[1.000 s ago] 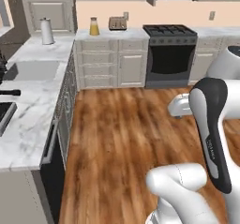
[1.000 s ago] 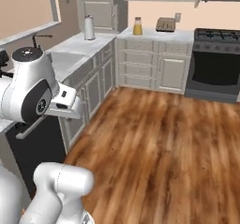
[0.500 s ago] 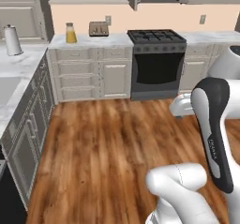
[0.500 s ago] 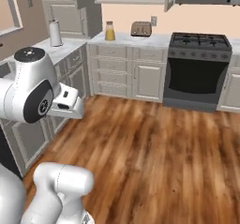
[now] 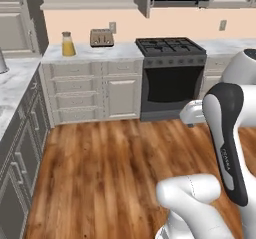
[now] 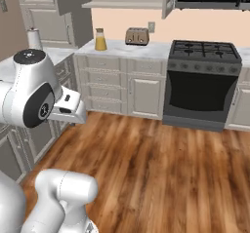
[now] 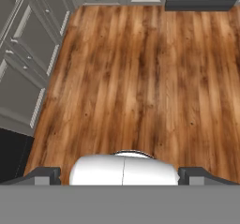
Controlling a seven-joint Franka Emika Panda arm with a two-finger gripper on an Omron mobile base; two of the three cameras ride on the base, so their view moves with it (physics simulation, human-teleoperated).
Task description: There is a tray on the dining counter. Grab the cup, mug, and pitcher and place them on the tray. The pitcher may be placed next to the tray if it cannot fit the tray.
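Arm: white, dark joints, folded upright over the base; the upper link stands near vertical, with the hand turned down toward the wood floor [image 7: 140, 78].

Pincer [image 7: 120, 175]: two dark tips [image 7: 44, 175] set wide apart at the bottom of the hand view, jaws fully open, nothing between them. It hangs above bare floor planks.

Pitcher [image 5: 68, 44]: clear conical carafe of orange liquid with a round brown cork lid. It stands upright on the marble tabletop [image 5: 100, 52] of the far cabinet run, well ahead of the pincer and off to its left, against the peach wall. Seen also in the right base view [image 6: 100, 40].

Toaster [image 5: 101, 37]: tan-brown, on the same tabletop, just beside the pitcher on its right, apart from it.

Stove [image 5: 172, 78]: black gas range with a dark oven door, far ahead of the pincer, right of the toaster.

Cabinets [image 7: 28, 63]: grey doors with bar handles, running along the floor to the pincer's left in the hand view.

Paper-towel roll [image 6: 33, 38]: white, upright on the side tabletop, ahead and left of the pincer.
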